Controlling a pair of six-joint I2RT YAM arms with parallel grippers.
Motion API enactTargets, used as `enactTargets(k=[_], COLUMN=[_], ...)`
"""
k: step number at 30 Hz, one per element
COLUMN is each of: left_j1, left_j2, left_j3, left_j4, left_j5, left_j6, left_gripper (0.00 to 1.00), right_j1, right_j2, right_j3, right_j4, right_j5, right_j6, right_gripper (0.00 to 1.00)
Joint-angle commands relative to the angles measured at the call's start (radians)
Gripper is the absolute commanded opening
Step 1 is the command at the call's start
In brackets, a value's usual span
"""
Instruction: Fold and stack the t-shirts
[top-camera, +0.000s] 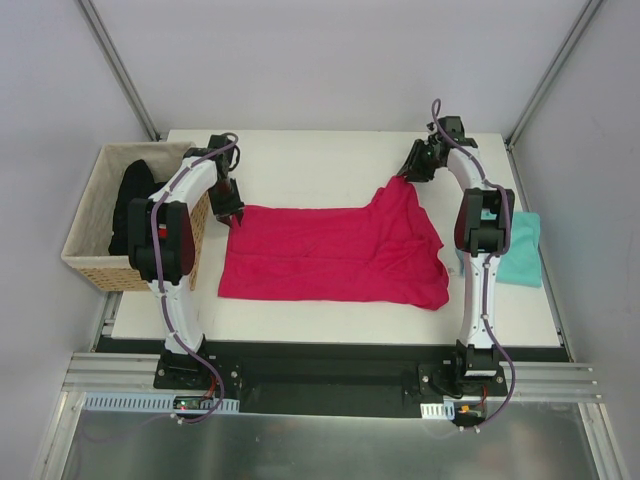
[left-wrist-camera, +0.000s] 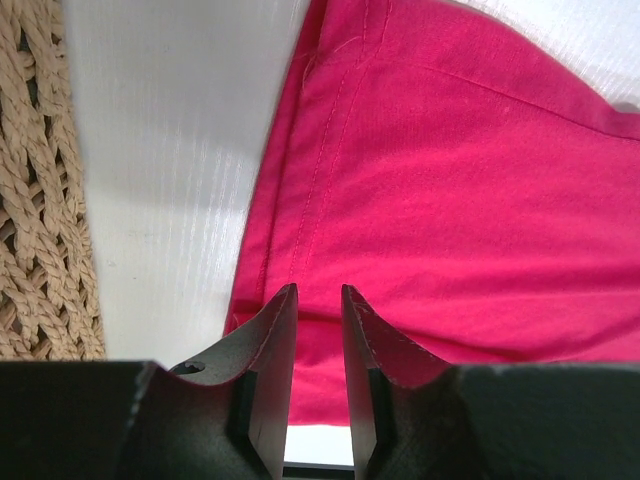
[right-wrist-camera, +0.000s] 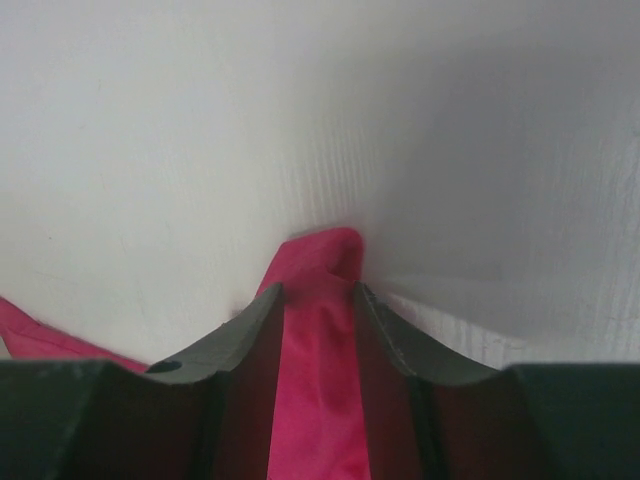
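Note:
The magenta-pink t-shirt (top-camera: 330, 255) lies spread across the middle of the white table (top-camera: 320, 160), wrinkled toward its right side. My left gripper (top-camera: 233, 213) hovers over the shirt's far-left corner. In the left wrist view its jaws (left-wrist-camera: 320, 290) stand a narrow gap apart above the hemmed cloth (left-wrist-camera: 450, 200), with nothing between them. My right gripper (top-camera: 403, 180) is closing on the shirt's far-right corner, and a pink fold (right-wrist-camera: 320, 255) runs between its fingers (right-wrist-camera: 318, 290). The teal t-shirt (top-camera: 522, 250) lies at the table's right edge, partly behind the right arm.
A woven basket (top-camera: 100, 270) stands off the table's left edge with a black garment (top-camera: 130, 200) in it. Its weave (left-wrist-camera: 40, 200) shows close to the left gripper. Grey walls enclose the back and sides.

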Motion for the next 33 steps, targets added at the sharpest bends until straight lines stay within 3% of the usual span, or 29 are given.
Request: enactTargets(k=[1, 2, 5, 11, 28, 33], left_j1=[0.004, 0.004, 0.004, 0.003, 0.006, 0.01], left_j2=[-0.069, -0.069, -0.071, -0.063, 0.009, 0.057], left_j3=[-0.011, -0.011, -0.007, 0.002, 0.129, 0.152], left_j4=[-0.015, -0.015, -0.016, -0.019, -0.019, -0.018], left_j5=[0.002, -0.001, -0.004, -0.002, 0.007, 0.013], left_j6=[-0.008, -0.008, -0.008, -0.008, 0.024, 0.027], left_gripper=[0.24, 0.24, 0.24, 0.24, 0.26, 0.34], right_j1=[0.0, -0.003, -0.008, -0.009, -0.011, -0.011], right_j2=[0.023, 0.029, 0.029, -0.007, -0.244, -0.258], right_j3=[0.06, 0.063, 0.06, 0.019, -0.151, -0.167], right_j4=[0.021, 0.021, 0.024, 0.027, 0.026, 0.012], right_j5=[-0.033, -0.036, -0.038, -0.032, 0.034, 0.034], right_j6=[0.032, 0.037, 0.05, 0.051, 0.003, -0.006], right_gripper=[0.34, 0.26, 0.14, 0.01, 0.01, 0.01])
